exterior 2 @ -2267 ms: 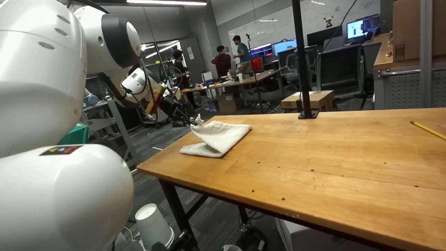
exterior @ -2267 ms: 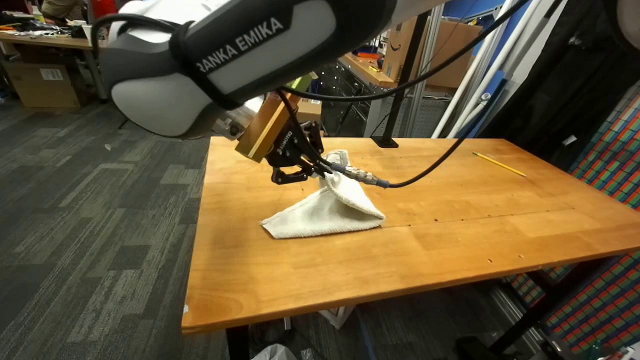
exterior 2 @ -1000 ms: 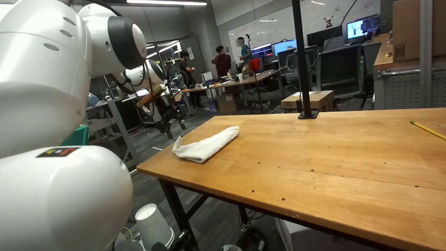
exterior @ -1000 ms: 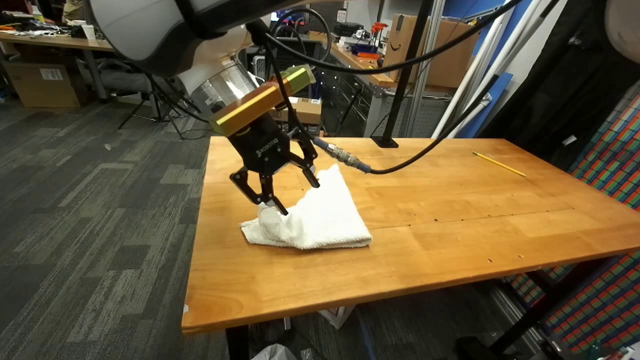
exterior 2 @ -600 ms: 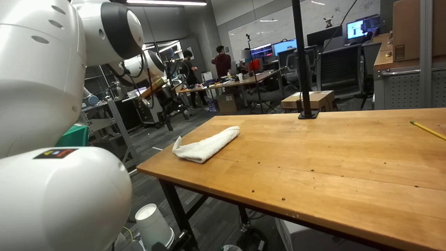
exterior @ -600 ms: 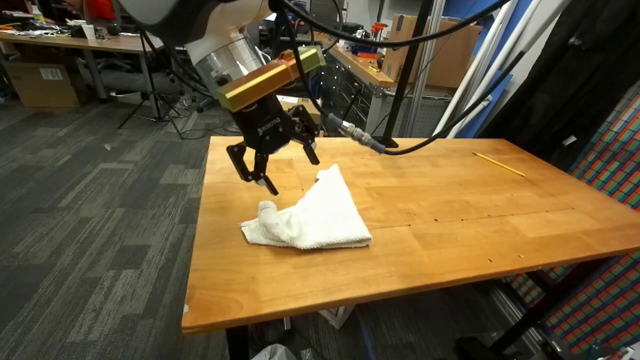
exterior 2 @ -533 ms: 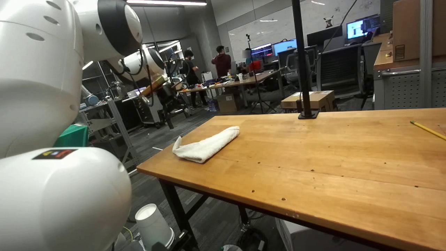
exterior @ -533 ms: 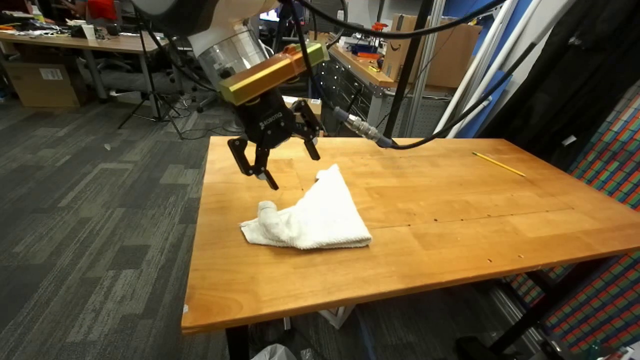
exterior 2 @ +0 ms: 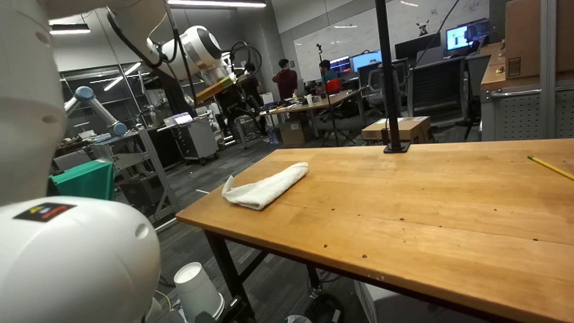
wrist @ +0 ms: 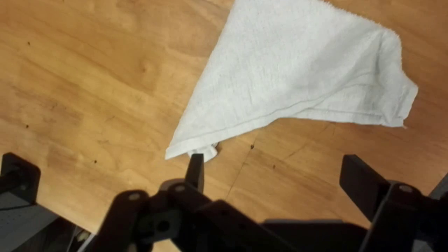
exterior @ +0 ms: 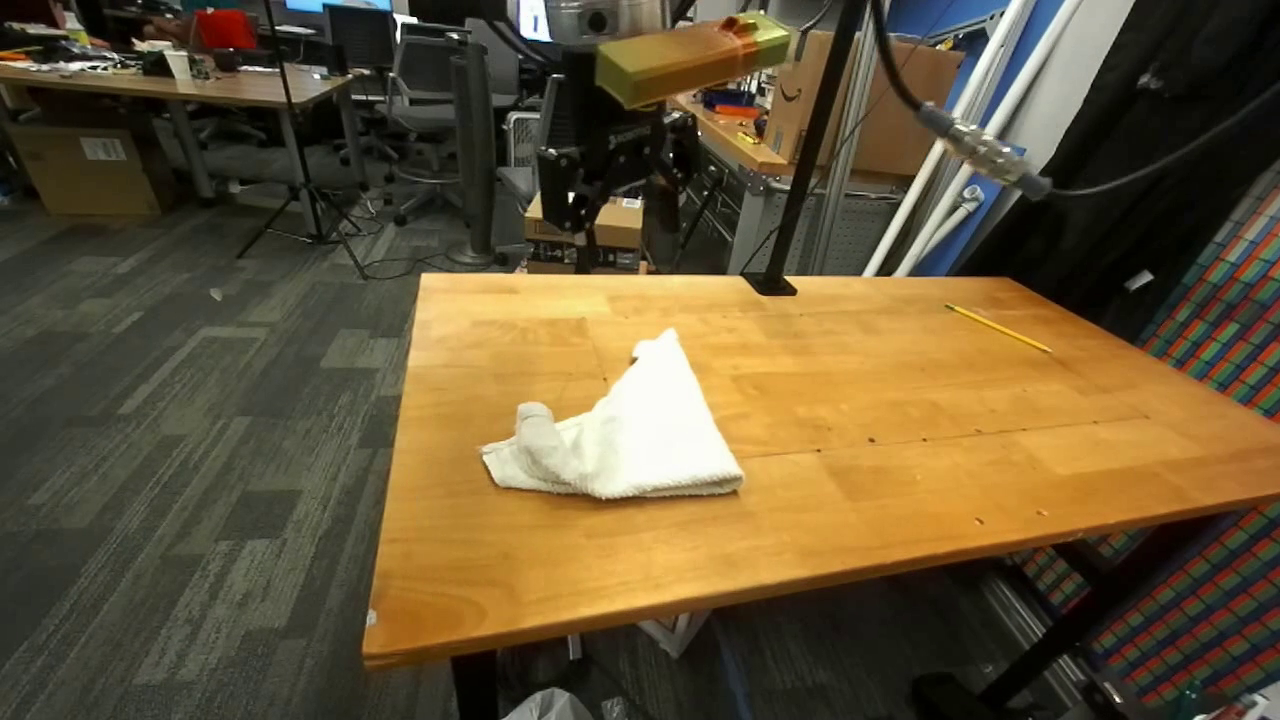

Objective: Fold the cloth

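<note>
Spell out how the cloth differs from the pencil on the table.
The cloth is white; the pencil is yellow. The cloth is broad and partly folded over; the pencil is thin and straight. The cloth curls up at one end; the pencil lies flat. Both rest on the wooden table.

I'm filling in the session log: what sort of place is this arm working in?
Probably a robotics lab, perhaps part office: in an exterior view, what looks like another robot arm stands in the background, as do lit monitors; a cluttered table shows in both exterior views.
</note>
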{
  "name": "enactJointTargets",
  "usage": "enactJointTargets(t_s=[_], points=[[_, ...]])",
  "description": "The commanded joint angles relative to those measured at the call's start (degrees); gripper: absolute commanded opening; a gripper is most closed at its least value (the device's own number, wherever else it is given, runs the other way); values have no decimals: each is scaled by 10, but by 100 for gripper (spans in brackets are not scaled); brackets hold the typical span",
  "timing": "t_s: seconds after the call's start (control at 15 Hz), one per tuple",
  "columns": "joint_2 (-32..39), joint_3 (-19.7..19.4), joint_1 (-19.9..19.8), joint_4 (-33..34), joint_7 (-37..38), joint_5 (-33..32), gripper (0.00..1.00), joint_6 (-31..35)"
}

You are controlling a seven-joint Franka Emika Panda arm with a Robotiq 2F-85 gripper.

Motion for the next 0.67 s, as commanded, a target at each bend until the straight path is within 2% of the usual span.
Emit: enactJointTargets(t_s=[0.0, 0.07, 0.27, 0.33, 0.47, 0.6], points=[[-110, 8, -52, -139, -55, 14, 100, 149], [-131, 7, -62, -168, -70, 13, 100, 183], [-200, 3, -86, -258, -82, 18, 100, 217], [-129, 12, -79, -174, -63, 0, 100, 177], [-165, 12, -90, -221, -67, 1, 100, 191], [-181, 13, -92, -240, -67, 2, 100, 196]])
